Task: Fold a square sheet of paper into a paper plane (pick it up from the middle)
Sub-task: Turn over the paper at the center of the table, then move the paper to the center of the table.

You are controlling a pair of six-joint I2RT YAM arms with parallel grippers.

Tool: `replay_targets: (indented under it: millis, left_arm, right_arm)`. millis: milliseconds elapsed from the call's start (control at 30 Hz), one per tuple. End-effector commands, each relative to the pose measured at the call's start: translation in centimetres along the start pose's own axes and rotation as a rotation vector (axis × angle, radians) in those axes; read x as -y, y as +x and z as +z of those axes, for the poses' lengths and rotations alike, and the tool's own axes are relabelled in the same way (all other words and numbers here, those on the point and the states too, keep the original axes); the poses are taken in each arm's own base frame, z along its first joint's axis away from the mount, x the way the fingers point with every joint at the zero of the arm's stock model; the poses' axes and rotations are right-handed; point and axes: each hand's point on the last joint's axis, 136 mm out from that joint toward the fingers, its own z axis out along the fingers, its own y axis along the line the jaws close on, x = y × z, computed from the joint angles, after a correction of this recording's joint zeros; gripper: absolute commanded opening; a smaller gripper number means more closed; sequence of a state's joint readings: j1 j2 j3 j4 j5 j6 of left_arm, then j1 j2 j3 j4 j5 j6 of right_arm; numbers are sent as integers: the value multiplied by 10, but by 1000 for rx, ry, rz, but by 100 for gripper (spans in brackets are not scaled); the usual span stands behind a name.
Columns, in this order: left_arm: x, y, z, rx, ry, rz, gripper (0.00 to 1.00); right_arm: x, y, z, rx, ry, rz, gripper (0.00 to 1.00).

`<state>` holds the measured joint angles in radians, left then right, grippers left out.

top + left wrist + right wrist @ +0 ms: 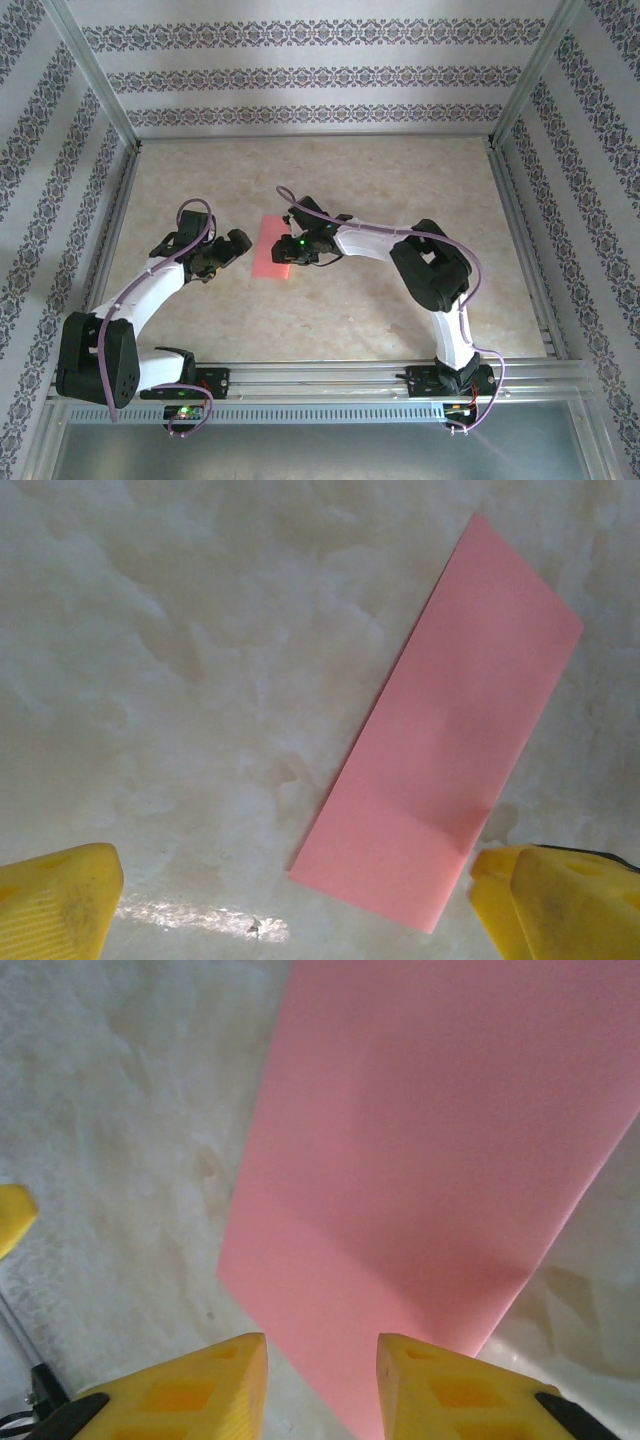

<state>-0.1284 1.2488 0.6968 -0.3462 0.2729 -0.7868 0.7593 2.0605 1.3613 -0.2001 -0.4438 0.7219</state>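
Yellow fingertips of the right gripper at the frame's bottom edge, part-open astride the near end of the square sheet of paper (here a halved pink rectangle), clamping nothing. Wide apart and empty in its view's lower corners, the left gripper. Sheet flat on the table, just left of centre from above. Seemingly between folds; next calls for a sure pinch and lift.

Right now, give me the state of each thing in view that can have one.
sheet of paper: folded into a narrow rectangle, lying on the table, not held.
left claw: wide open, empty, close beside the paper.
right claw: partly open with a narrow gap, over one end of the paper, nothing clamped.
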Motion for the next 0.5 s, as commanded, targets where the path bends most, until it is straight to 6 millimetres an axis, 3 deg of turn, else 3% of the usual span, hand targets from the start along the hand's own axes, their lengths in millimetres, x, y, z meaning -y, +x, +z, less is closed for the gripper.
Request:
replay_targets:
  millis: [0,233,467]
  left_arm:
    - [8,-5,-1,9,53,-3,100]
    - [19,-2,8,-54,86,20,100]
    - [34,4,13,-111,154,31,100]
  right_arm:
    - [11,7,6,-63,35,14,35]
    - [52,36,2,-187,103,-14,35]
    - [95,68,-47,-298,149,-171,35]
